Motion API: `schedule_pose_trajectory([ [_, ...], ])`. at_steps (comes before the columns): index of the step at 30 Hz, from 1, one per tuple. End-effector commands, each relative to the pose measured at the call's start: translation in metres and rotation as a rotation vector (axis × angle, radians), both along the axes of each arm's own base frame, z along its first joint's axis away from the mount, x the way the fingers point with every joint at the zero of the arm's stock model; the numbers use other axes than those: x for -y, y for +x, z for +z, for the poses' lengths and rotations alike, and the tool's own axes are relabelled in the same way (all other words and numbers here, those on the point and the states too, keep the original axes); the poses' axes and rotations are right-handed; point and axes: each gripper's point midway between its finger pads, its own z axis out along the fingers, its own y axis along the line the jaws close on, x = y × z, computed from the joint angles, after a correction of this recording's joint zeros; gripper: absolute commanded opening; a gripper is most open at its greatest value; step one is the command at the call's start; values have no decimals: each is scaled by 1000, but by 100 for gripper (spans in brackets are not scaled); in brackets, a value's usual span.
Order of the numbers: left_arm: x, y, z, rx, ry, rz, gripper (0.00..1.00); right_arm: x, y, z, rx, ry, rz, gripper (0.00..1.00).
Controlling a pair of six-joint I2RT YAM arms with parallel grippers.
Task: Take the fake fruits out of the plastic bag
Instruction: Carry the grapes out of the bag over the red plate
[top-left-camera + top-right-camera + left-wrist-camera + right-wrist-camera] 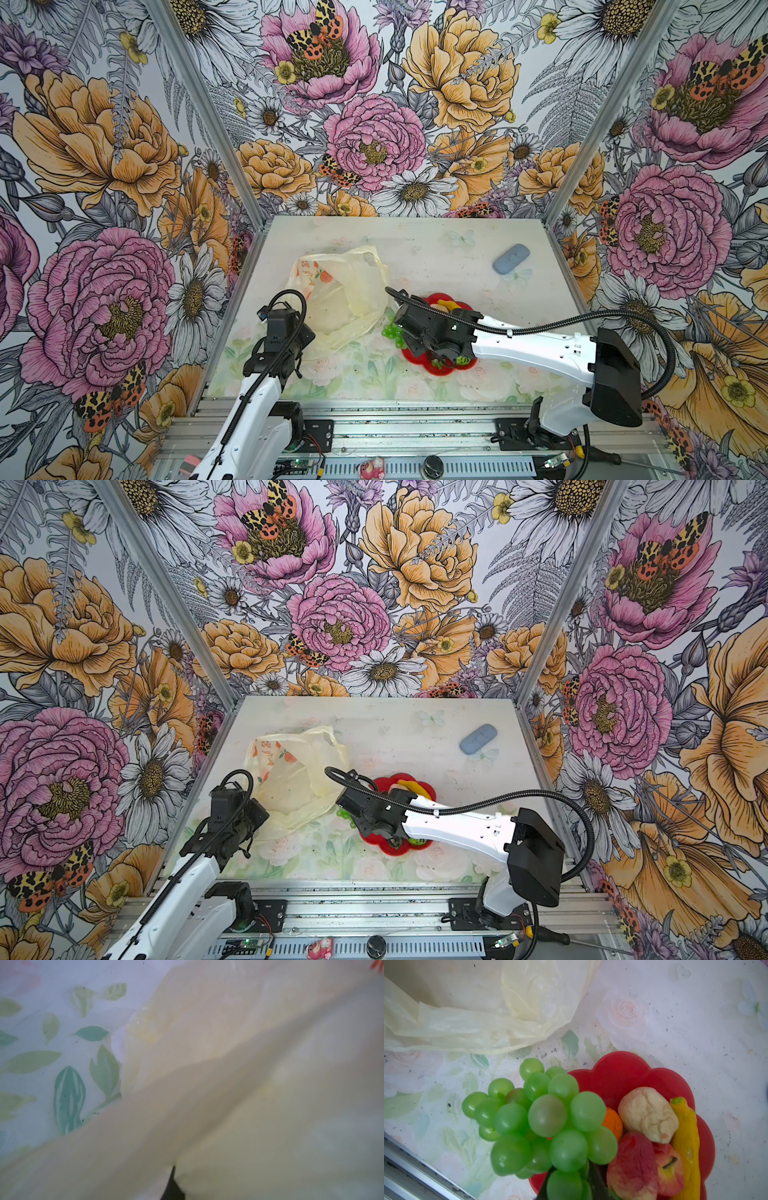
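The right tool (pixel 569 1185) is pinching the green grape bunch (pixel 542 1122) by its lower berries, with a dark finger on either side. The bunch hangs over the rim of the red plate (pixel 623 1076) on the side facing the plastic bag (pixel 467 1012), partly above the plate and partly above the table (pixel 436 257). On the plate, just beside the grapes, lie an orange (pixel 612 1124), a pale pear (pixel 648 1113), a yellow banana (pixel 686 1142) and a red apple (pixel 668 1167), all touching one another. The left tool (pixel 173 1185) is pressed together on the bag's film, whose folds gather at its tip. It grips the edge of the bag farthest from the plate. The bag lies crumpled and slack beside the plate, not touching it.
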Motion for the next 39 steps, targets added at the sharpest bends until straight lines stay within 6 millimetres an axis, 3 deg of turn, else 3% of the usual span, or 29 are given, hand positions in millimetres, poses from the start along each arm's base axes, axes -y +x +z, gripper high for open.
schedule_pose_trajectory([
  [1, -3, 7, 14, 52, 14, 0, 0, 20, -3, 16, 33, -29, -1, 18],
  [5, -3, 7, 14, 50, 13, -1, 0, 27, -5, 13, 31, -88, 39, 18],
  [11, -3, 7, 15, 54, 17, -3, 0, 23, -5, 0, 6, -179, 122, 18],
  [26, -4, 6, 15, 55, 16, 0, 0, 14, 15, -15, 35, -355, 206, 18],
  [33, -3, 7, 15, 57, 16, -3, 0, 17, 25, -18, 52, -419, 224, 21],
  [39, -4, 6, 15, 57, 17, -1, 0, 17, 35, -18, 70, -455, 235, 30],
])
